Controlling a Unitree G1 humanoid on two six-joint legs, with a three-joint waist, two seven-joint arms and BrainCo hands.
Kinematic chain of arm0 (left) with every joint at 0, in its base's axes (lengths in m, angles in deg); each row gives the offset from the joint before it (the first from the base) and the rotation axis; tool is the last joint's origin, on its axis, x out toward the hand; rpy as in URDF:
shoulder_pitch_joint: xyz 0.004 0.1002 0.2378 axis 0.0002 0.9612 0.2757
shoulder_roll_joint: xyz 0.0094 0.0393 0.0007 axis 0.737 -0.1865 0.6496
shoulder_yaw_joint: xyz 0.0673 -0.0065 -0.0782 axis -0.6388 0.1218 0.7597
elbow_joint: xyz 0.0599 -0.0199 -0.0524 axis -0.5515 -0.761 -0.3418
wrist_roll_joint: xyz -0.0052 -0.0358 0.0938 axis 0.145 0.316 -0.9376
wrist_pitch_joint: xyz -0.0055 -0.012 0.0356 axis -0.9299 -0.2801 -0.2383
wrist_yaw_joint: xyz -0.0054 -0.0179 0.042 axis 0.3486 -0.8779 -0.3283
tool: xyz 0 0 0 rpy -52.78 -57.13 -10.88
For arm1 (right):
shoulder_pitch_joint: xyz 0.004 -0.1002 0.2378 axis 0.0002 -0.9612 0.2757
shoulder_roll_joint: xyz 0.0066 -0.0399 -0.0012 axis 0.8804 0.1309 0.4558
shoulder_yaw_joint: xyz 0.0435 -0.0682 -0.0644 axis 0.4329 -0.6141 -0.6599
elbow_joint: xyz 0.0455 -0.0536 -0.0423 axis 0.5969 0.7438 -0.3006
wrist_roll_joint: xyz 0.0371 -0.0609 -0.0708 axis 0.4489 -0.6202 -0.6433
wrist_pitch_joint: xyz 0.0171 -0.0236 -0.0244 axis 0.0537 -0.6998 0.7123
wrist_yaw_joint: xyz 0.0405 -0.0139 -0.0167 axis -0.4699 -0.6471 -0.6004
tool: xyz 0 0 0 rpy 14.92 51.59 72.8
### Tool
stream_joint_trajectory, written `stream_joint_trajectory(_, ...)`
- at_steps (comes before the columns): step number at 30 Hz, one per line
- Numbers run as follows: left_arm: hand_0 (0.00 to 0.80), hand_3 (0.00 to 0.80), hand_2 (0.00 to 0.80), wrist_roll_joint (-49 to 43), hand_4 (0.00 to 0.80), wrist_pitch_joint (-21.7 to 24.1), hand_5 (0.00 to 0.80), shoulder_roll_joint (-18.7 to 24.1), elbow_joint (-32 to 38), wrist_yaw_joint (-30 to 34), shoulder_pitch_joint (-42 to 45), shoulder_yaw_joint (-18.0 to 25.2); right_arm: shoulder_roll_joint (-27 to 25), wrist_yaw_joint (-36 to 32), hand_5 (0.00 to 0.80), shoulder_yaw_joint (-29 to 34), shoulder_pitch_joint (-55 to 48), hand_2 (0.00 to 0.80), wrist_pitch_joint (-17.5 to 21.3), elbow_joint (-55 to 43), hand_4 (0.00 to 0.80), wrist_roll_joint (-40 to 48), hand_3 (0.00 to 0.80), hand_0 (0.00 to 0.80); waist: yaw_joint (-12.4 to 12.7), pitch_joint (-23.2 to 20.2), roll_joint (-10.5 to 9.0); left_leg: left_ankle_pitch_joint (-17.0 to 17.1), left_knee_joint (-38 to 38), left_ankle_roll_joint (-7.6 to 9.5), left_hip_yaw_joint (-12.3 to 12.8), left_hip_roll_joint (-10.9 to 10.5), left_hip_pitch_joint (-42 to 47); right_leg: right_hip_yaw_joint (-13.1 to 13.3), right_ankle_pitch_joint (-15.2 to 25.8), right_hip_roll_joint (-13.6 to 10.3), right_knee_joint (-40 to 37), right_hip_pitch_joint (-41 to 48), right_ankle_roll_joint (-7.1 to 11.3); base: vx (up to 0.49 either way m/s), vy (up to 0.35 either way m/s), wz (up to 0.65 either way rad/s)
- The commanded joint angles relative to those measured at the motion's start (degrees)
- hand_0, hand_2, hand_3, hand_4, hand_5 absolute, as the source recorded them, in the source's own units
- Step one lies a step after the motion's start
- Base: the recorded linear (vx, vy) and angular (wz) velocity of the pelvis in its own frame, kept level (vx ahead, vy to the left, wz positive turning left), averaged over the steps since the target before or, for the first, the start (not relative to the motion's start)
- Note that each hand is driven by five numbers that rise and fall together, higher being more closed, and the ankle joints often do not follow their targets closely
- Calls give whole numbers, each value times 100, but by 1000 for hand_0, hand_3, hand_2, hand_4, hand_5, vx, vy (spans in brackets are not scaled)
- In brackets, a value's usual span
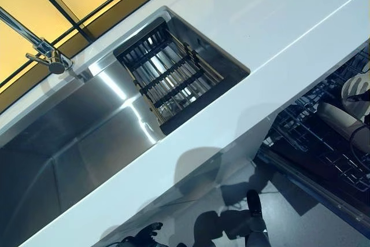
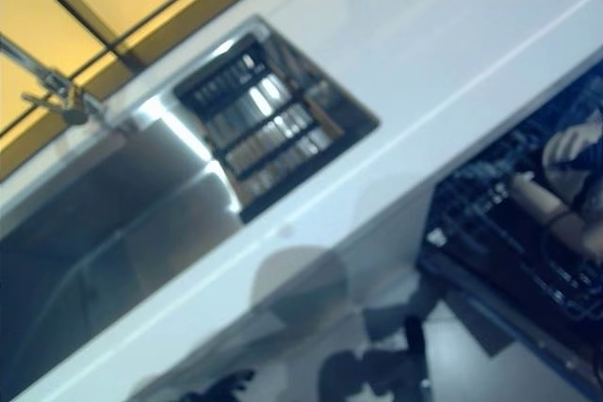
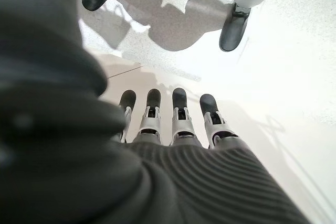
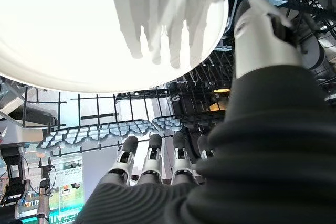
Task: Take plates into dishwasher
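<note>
A: What fills most of the head view?

B: The white counter (image 1: pixel 277 33), running from 7 o'clock up to 1 o'clock. Set into it is the steel sink (image 1: pixel 75 131), with a dark ribbed drain rack (image 1: pixel 167 73) at its 2 o'clock end and the tap (image 1: pixel 43 47) at 10 o'clock.

A: And the dishwasher?

B: Its open dark wire rack (image 1: pixel 324 131) sits at 4 o'clock, below the counter edge.

A: Where's the plate?

B: 1 white plate (image 4: pixel 94 30) stands in that rack, right beside the right hand (image 4: pixel 157 166); that hand's fingers are straight and apart, gripping nothing.

A: The left hand (image 3: pixel 173 129)?

B: Fingers straight, holding nothing, hanging over the pale floor (image 3: pixel 294 51).
</note>
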Motion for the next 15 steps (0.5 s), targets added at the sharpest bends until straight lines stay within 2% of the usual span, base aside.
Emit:
stream_joint_trajectory(1, 0, 0, 0, -119, 0, 11, 0, 264, -143, 30, 173, 18, -67, 330, 0, 172, -8, 0, 174, 73, 0, 32, 0, 0, 60, -135, -448, 43, 156, -750, -23, 609, 349, -140, -1075, 78, 698, 97, -57, 9, 46, 4)
stream_joint_trajectory(5, 0, 0, 0, -109, 0, 47, 0, 242, -198, 23, 164, 0, -128, 659, 0, 271, -23, 0, 252, -34, 0, -19, 0, 0, 30, -156, -485, -14, 175, -732, 19, 593, 395, -123, -1065, 65, 696, 136, -40, 15, 92, 0)
stream_joint_trajectory(6, 0, 0, 0, -118, 0, 67, 0, 233, -219, 11, 173, -17, -155, 771, 0, 307, -59, 0, 269, -83, 0, 2, 0, 0, 12, -183, -486, -146, 132, -743, -17, 558, 485, -90, -1174, 41, 727, 187, 37, 61, 172, 0)
stream_joint_trajectory(9, 0, 0, 0, -125, 0, 44, 0, 221, -240, -3, 174, -20, -226, 931, 0, 487, -229, 0, 292, -232, 0, -57, 0, 0, -40, -220, -562, -233, 163, -715, 32, 546, 517, -54, -1167, 12, 749, 220, 73, 23, 120, 1)
stream_joint_trajectory(15, 0, 0, 0, -123, 0, -12, 0, 197, -414, -32, 184, 24, -383, 1096, 0, 1080, -894, 0, 344, -265, 0, 89, 0, 0, -145, -392, -813, -498, 284, -639, 165, 525, 702, 21, -1040, -54, 645, 400, 184, 29, 132, 1)
